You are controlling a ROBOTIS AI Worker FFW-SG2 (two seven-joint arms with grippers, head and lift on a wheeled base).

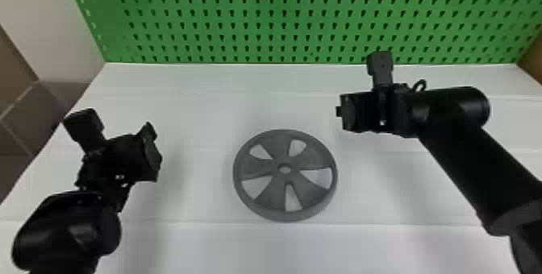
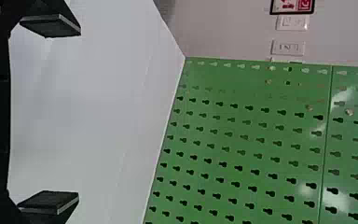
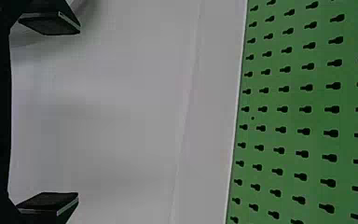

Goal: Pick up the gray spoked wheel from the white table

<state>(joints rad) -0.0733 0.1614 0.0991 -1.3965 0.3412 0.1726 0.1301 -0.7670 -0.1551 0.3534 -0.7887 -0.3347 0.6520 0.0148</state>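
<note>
The gray spoked wheel (image 1: 264, 169) lies flat near the middle of the white table (image 1: 201, 108). My left gripper (image 1: 151, 152) is to the left of the wheel in the head view, apart from it. In the left wrist view, my left gripper (image 2: 50, 115) has its two fingers wide apart with nothing between them. My right gripper (image 1: 346, 112) is beyond the wheel's right side, not touching it. The right wrist view shows my right gripper (image 3: 49, 115) open too, its gap holding nothing.
A green perforated board (image 1: 282, 19) stands along the table's back edge. At the far left are a pale wall (image 1: 36, 19) and grey floor tiles (image 1: 36, 116). A brown surface (image 1: 534, 59) borders the table at the back right.
</note>
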